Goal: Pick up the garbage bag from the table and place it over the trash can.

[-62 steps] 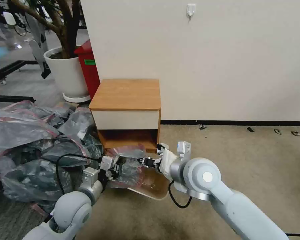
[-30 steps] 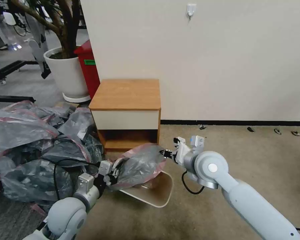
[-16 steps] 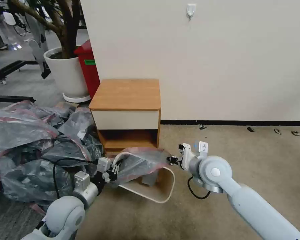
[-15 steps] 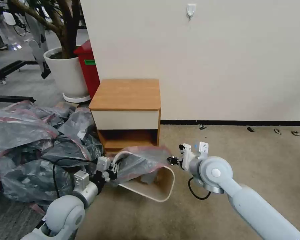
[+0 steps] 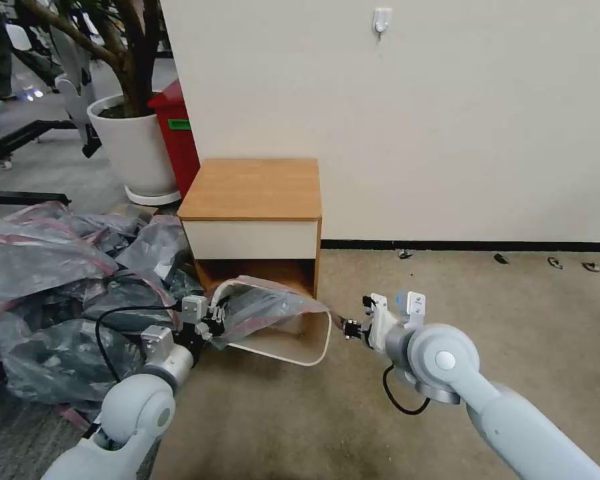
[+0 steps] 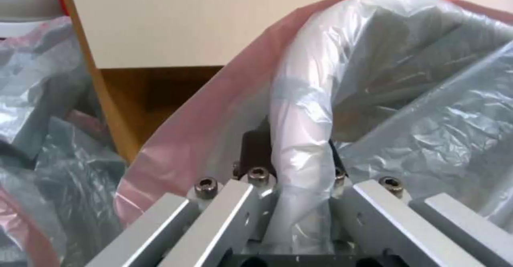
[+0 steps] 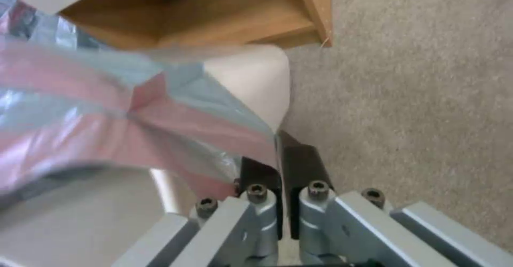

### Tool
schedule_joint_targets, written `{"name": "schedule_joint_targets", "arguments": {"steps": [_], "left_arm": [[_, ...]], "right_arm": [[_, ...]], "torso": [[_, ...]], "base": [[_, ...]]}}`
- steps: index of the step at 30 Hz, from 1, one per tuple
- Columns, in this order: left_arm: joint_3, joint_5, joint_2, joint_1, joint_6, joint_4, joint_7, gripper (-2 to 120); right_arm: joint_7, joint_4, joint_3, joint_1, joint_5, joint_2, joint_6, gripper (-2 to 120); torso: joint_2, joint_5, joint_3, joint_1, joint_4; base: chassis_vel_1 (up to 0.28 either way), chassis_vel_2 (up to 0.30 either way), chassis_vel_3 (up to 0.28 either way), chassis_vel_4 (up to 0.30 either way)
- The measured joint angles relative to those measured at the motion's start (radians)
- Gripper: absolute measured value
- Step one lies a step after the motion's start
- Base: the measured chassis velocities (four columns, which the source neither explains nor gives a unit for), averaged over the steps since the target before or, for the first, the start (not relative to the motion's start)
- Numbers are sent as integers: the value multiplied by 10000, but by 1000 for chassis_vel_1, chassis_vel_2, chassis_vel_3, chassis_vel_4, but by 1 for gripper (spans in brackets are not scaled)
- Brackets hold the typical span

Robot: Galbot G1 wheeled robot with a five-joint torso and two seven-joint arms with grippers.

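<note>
The garbage bag [image 5: 267, 307] is stretched between my two grippers across the mouth of the trash can [image 5: 283, 357]. The cream can lies tilted on the carpet in front of the table [image 5: 253, 187]. My left gripper [image 5: 215, 317] is at the can's left end. In the left wrist view it [image 6: 296, 166] is shut on the bag [image 6: 406, 110] where the film wraps the can's rolled rim. My right gripper [image 5: 348, 328] is just past the can's right corner. In the right wrist view it [image 7: 279, 166] is shut on the bag's pink band [image 7: 107, 110] beside the can's corner [image 7: 256, 78].
A big heap of grey-pink bags [image 5: 53, 280] fills the floor at the left. A white plant pot [image 5: 130, 143] and a red bin [image 5: 180, 133] stand behind it by the wall. Open carpet [image 5: 500, 300] lies to the right.
The grippers have drawn apart and pulled the bag taut. The can and my left gripper have shifted left and back toward the table; my right gripper has moved a little right and nearer me.
</note>
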Motion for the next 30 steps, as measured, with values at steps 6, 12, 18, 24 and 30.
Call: {"name": "schedule_joint_targets", "arguments": {"steps": [6, 12, 18, 24, 30], "left_arm": [[5, 33, -17, -12, -11, 92, 2, 3], [63, 57, 11, -168, -14, 233, 2, 3], [73, -69, 82, -97, -3, 155, 186, 3], [71, -206, -12, -100, 16, 138, 189, 3], [89, -869, -199, -209, 260, -13, -176, 3]], "right_arm": [[-72, -42, 8, 32, -47, -213, 15, 4], [-332, -196, -84, -96, -664, -356, 93, 2], [-558, -587, -179, 77, -1199, -420, 216, 5], [-575, -476, -291, -94, -1480, -395, 220, 6], [-656, -576, -465, -174, -1888, -343, 243, 6]], "torso": [[0, -1, 0, 0, 0], [0, -1, 0, 0, -1], [0, 0, 0, 1, -1], [0, -1, 0, 1, -1], [0, 0, 0, 1, -1]], "base": [[0, 0, 0, 0], [0, 0, 0, 0], [0, 0, 0, 0], [0, 0, 0, 0], [0, 0, 0, 0]]}}
